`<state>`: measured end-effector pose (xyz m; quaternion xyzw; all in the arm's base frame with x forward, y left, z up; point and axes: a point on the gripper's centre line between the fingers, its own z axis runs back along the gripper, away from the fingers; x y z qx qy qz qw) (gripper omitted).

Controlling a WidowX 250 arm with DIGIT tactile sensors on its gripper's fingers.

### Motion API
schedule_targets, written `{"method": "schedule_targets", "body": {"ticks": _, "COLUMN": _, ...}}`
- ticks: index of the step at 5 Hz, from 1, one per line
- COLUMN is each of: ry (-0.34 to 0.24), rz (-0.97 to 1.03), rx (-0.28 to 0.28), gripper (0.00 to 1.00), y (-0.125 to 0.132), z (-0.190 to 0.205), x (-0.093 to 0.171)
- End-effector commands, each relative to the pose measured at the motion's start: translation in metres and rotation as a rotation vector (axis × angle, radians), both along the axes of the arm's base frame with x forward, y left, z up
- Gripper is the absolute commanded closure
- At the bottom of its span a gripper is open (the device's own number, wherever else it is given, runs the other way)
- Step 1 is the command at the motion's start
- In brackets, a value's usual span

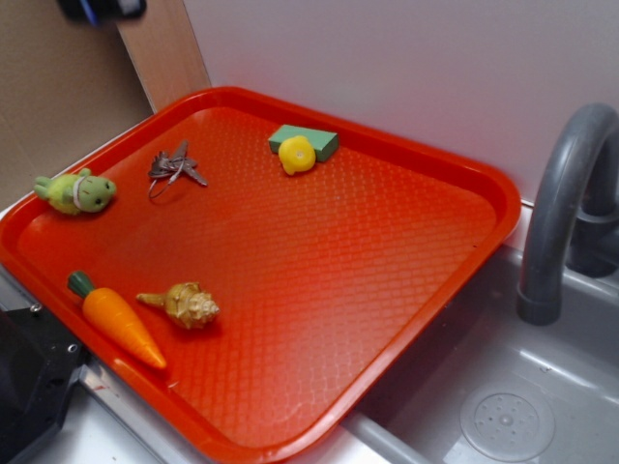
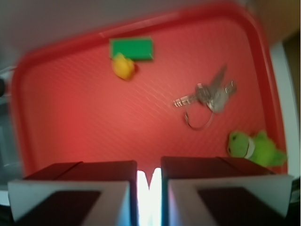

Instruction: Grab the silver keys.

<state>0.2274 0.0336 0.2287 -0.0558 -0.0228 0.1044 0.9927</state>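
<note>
In the wrist view the gripper sits low at the middle with its two fingers nearly together and nothing between them, while the silver keys lie fanned on the red tray up and right of it, just above the green plush toy.

Red tray, textured floor. Green block far ahead of the fingers, slightly left; yellow toy touching its near-left corner. Green plush frog just ahead-right of the fingers. Exterior view: orange carrot and tan knobbly piece side by side, apart. Grey faucet over grey sink.
</note>
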Motion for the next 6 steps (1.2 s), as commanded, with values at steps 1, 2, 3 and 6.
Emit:
{"method": "schedule_targets", "body": {"ticks": 1, "ry": -0.055, "rz": 0.011, "rx": 0.083, "gripper": 0.00, "y": 0.030, "z": -0.017, "x": 0.013}}
{"method": "schedule_targets", "body": {"ticks": 2, "ry": -0.079, "rz": 0.061, "rx": 0.183, "gripper": 0.00, "y": 0.039, "z": -0.048, "x": 0.017}}
{"method": "schedule_targets", "body": {"ticks": 3, "ry": -0.026, "rz": 0.118, "rx": 0.239, "gripper": 0.00, "y": 0.054, "z": -0.076, "x": 0.023}}
{"method": "schedule_targets", "body": {"ticks": 6, "ry": 0.075, "rz": 0.250, "rx": 0.280, "gripper": 0.00, "y": 0.060, "z": -0.122, "x": 0.012}}
